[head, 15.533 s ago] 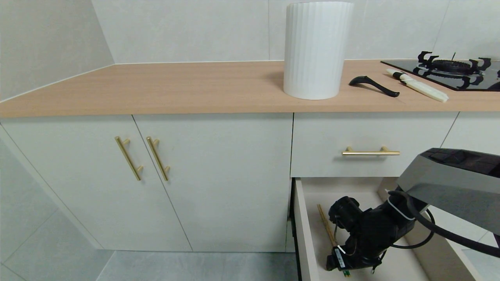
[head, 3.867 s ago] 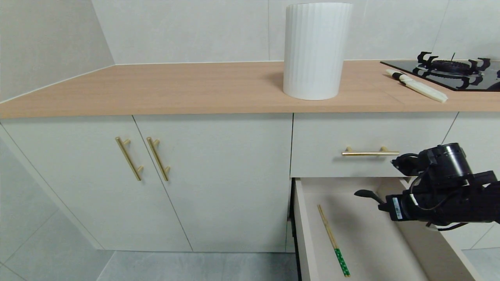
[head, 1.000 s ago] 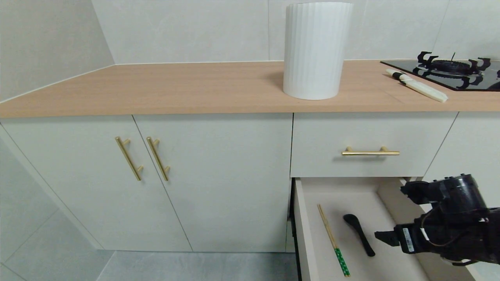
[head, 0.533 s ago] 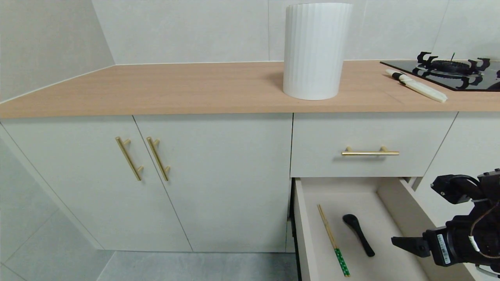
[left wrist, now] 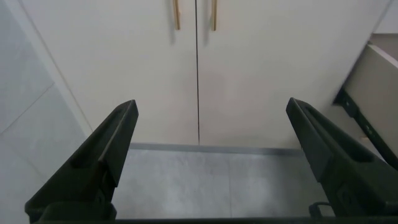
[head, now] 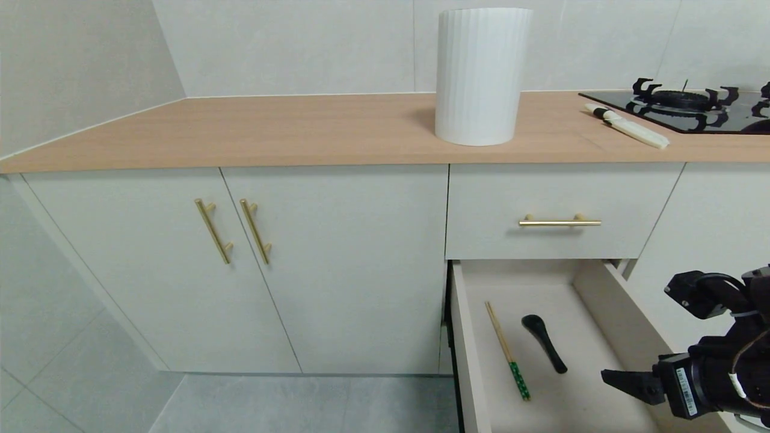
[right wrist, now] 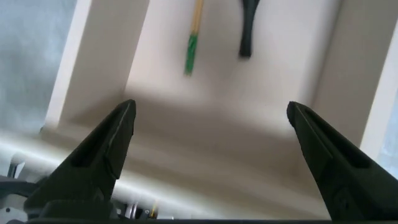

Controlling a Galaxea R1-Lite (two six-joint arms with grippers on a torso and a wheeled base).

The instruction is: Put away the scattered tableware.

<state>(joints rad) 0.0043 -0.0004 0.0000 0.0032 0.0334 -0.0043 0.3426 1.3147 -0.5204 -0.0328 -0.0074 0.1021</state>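
pale wood countertop (head: pixel 271 129) against grey wall tile, tall white ribbed canister (head: pixel 479 75) upright on it, black gas hob (head: pixel 680 108) off to the right. between canister and hob, a white utensil (head: pixel 628 125) with a black band, flat on the counter, close to the hob's edge. below, lower drawer (head: pixel 466 337) pulled wide open. inside, flat on the drawer floor: chopsticks (head: pixel 507 352), green ends toward the front, and black spoon (head: pixel 543 343) just beside them on the right, not touching. right gripper (right wrist: pixel 209 106) over the drawer's front right side, fingers spread wide, nothing held. left gripper (left wrist: pixel 211 102) low before the closed cabinet doors (head: pixel 301 252), fingers equally wide apart, empty too.
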